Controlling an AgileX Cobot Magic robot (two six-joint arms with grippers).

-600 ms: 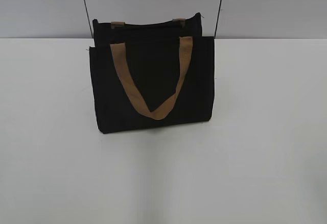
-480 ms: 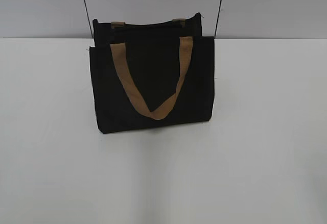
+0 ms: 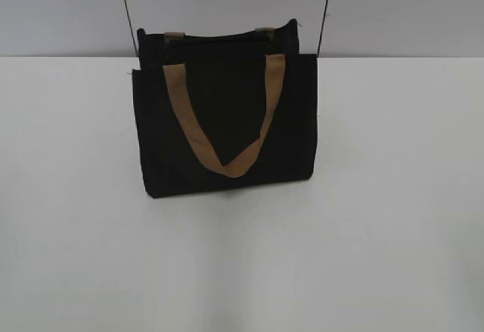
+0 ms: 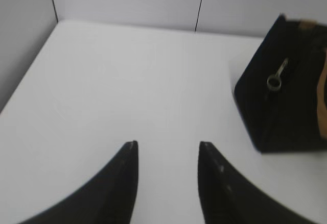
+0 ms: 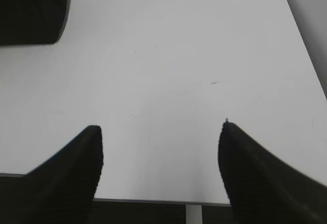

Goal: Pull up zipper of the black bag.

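Nearest, in the wrist views, both grippers hang over bare table: the left gripper has its fingers apart with nothing between them, and the right gripper is spread wider, also empty. Farther back the bag stands upright mid-table near the wall, its tan strap drooping down the front. A metal zipper pull lies on its end panel. The bag has not moved since the earlier frames.

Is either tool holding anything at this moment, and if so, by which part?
Nothing is held. The left tool and right tool are both open over bare table, apart from the black bag and its zipper pull.
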